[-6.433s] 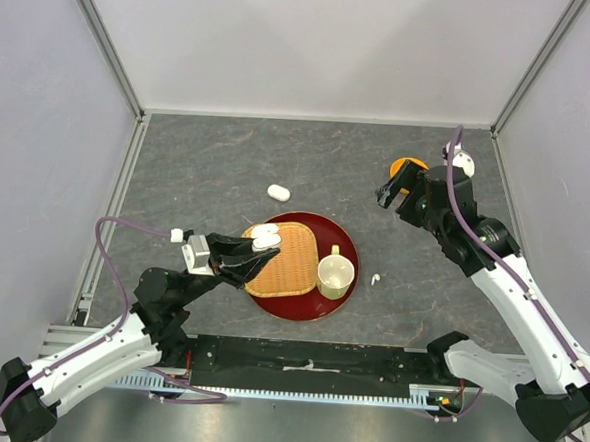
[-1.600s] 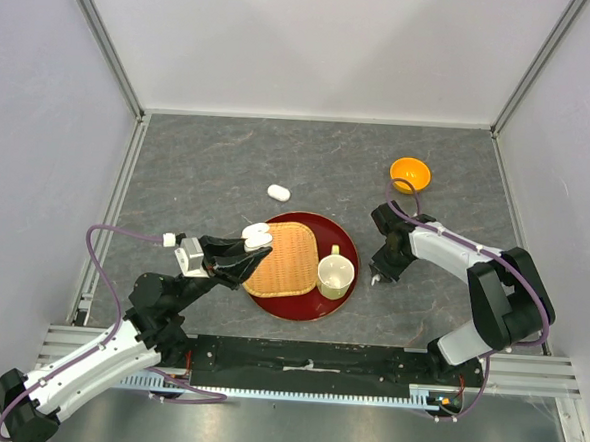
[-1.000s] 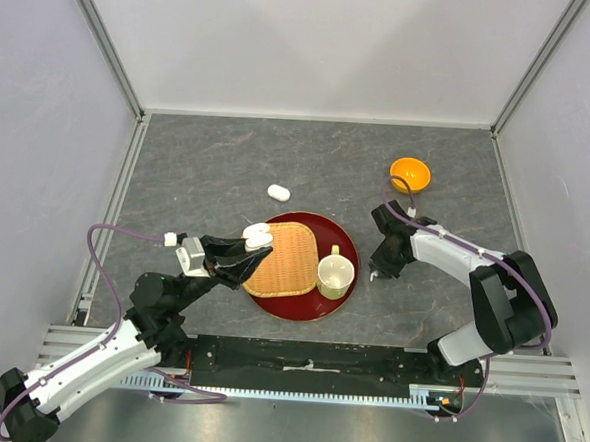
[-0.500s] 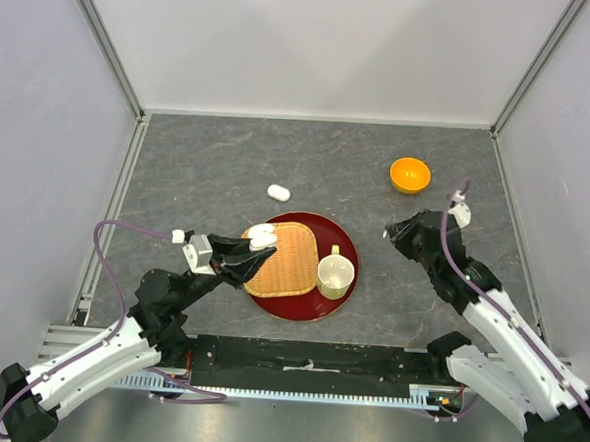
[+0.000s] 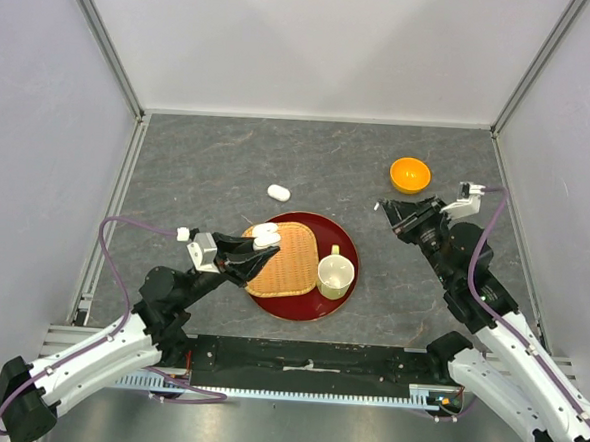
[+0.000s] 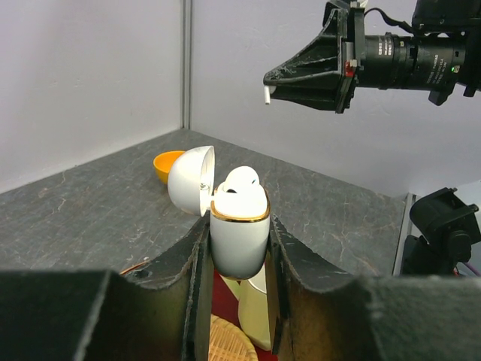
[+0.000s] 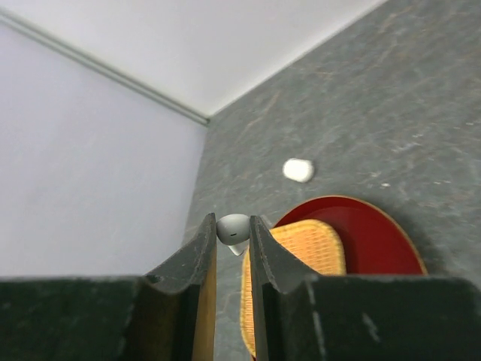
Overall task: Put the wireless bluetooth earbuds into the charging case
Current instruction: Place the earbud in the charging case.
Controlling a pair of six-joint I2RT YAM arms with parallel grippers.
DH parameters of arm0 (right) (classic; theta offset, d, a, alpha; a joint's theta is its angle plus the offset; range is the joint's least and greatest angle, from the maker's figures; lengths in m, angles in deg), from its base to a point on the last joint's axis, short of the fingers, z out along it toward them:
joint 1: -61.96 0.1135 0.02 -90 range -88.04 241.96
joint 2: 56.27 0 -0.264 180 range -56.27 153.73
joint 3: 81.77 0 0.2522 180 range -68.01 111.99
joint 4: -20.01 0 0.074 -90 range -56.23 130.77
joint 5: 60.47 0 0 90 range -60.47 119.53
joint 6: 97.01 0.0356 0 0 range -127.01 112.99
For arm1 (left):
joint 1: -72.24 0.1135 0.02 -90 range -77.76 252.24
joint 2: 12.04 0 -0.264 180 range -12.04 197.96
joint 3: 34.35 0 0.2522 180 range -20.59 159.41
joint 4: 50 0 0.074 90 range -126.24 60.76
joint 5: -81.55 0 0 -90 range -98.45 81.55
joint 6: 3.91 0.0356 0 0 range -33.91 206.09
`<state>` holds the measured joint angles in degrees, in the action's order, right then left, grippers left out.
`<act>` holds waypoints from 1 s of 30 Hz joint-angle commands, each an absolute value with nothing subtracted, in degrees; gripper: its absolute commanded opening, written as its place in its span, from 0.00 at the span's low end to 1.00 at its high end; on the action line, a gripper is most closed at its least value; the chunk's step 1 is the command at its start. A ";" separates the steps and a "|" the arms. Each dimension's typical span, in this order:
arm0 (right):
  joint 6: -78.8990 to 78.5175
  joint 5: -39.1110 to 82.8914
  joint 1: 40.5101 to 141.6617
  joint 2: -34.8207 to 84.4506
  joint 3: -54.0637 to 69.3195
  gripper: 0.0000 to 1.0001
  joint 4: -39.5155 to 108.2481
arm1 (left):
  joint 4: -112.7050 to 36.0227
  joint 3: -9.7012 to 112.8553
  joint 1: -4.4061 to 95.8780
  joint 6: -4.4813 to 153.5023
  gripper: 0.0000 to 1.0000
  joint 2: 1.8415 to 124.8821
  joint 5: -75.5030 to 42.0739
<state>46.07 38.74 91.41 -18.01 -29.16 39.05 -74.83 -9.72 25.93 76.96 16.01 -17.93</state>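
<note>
i'm at the carry step: my right claw [image 5: 391, 209] is nipped nearly closed on one earbud [image 7: 234, 228], aloft and well apart from the charging case [image 6: 239, 233], which my left claw [image 5: 258, 247] clamps tight with its lid open. next i need to bring the bud over and line its stem up with the free socket, as one seems filled already. the grey mottled desk [image 5: 209, 156] is boxed by pale walls [image 5: 316, 42].

Grey stone-look tabletop [image 5: 229, 157], plain white walls [image 5: 316, 42]

The right jaws have lifted the earbud [image 7: 233, 228] off the table [image 5: 228, 167] beside the tray [image 5: 294, 313], holding it aloft.
</note>
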 commanded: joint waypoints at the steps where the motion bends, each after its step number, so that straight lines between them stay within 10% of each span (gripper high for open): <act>1: 44.85 32.62 93.85 -17.25 -25.38 0.00 29.91 | -79.39 -7.58 26.09 76.77 0.02 16.61 -19.17; 30: 31.58 52.37 130.76 -1.25 -19.40 0.00 15.41 | -81.59 -7.32 26.01 76.95 0.02 18.28 -20.49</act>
